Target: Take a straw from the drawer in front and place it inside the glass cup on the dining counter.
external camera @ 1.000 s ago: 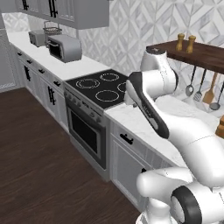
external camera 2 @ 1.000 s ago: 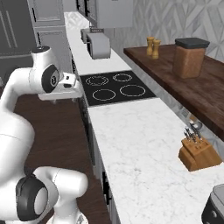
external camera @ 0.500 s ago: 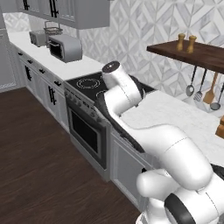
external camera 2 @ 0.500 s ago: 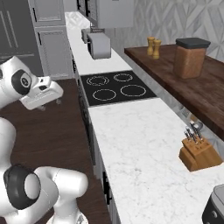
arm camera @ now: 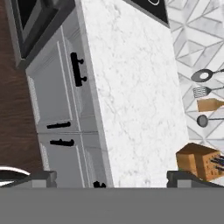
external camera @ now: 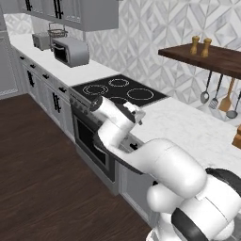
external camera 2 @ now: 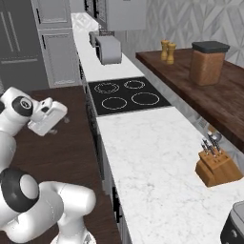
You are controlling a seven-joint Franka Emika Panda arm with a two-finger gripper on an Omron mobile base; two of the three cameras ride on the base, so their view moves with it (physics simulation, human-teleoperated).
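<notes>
I judged that the straw was hidden inside the drawer (arm camera: 83, 100), which was closed under the front edge of the marble table (arm camera: 131, 87), just beside the oven (arm camera: 35, 22). The drawer front was flat and grey, with a short black bar handle (arm camera: 78, 70). The gripper (arm camera: 113, 179) stood fully open and held nothing, off the front edge of the table and well apart from that handle. For this step I thought it best to turn the hand so the fingers straddle the bar across its length, close on its middle, then pull straight out from the table edge. A slanted pull could slip off the bar.
</notes>
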